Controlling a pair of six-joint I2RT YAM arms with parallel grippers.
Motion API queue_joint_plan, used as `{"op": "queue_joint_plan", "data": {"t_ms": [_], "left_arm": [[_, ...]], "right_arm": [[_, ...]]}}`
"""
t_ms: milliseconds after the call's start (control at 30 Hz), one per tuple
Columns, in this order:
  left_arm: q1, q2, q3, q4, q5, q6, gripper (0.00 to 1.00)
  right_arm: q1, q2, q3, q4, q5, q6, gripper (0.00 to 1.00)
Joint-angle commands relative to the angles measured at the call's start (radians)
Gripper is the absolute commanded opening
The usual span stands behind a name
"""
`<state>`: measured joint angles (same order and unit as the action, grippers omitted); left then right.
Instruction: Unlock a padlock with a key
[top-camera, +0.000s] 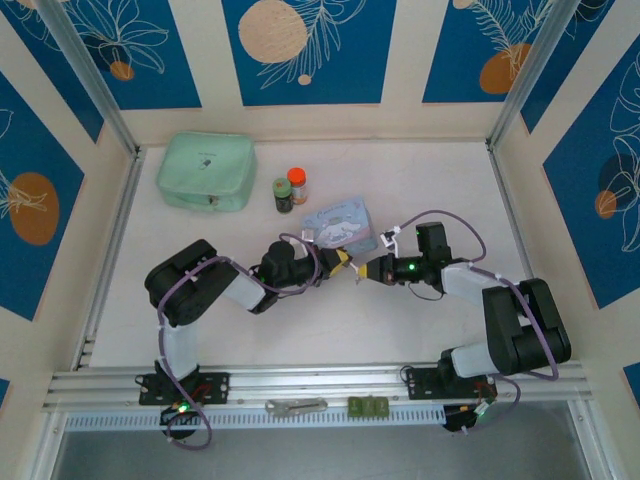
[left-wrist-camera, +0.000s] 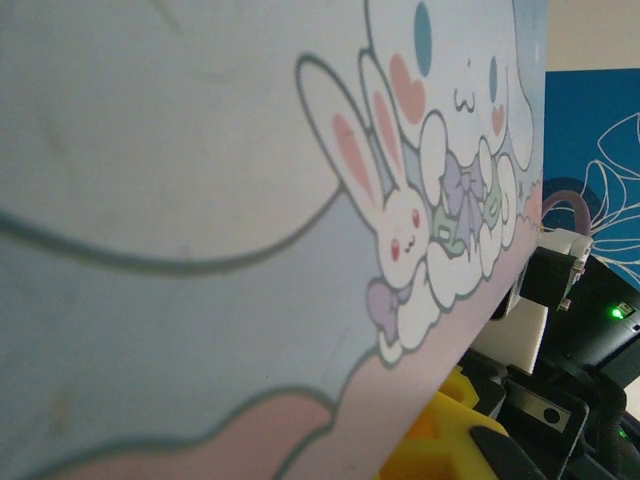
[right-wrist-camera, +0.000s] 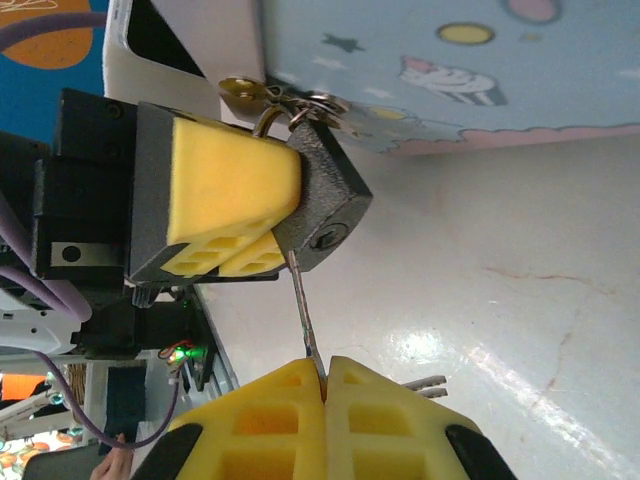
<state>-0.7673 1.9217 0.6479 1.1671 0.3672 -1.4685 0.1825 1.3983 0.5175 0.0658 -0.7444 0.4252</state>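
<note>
In the right wrist view the padlock (right-wrist-camera: 322, 200), dark with a thin shackle, is clamped between the yellow pads (right-wrist-camera: 230, 195) of my left gripper (top-camera: 340, 262), which is shut on it. Its shackle hooks a ring on the edge of the light-blue cartoon tin (right-wrist-camera: 430, 70). My right gripper (right-wrist-camera: 326, 385) is shut on the key (right-wrist-camera: 303, 310). The thin blade points up and its tip touches the padlock's bottom face just left of the keyhole (right-wrist-camera: 330, 238). Spare keys (right-wrist-camera: 425, 383) stick out beside the pads. From above, the right gripper (top-camera: 365, 270) meets the left one below the tin (top-camera: 338, 222).
The tin's cartoon lid (left-wrist-camera: 250, 230) sits close to the left wrist camera. A mint-green pouch (top-camera: 205, 170) and two small bottles (top-camera: 290, 190) stand at the back. A flat silver tool (top-camera: 296, 406) and a green block (top-camera: 367, 406) lie on the front rail.
</note>
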Motion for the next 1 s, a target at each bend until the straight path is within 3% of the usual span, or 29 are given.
{"op": "queue_joint_plan", "data": {"t_ms": [0,967], "left_arm": [[0.009,-0.019,0.024,0.068,0.042,0.001,0.00],[0.008,-0.032,0.023,0.046,0.045,0.022,0.00]], "right_arm": [[-0.010,0.000,0.010,-0.029,0.019,-0.023,0.00],[0.003,0.006,0.019,0.017,-0.009,0.001,0.00]]}}
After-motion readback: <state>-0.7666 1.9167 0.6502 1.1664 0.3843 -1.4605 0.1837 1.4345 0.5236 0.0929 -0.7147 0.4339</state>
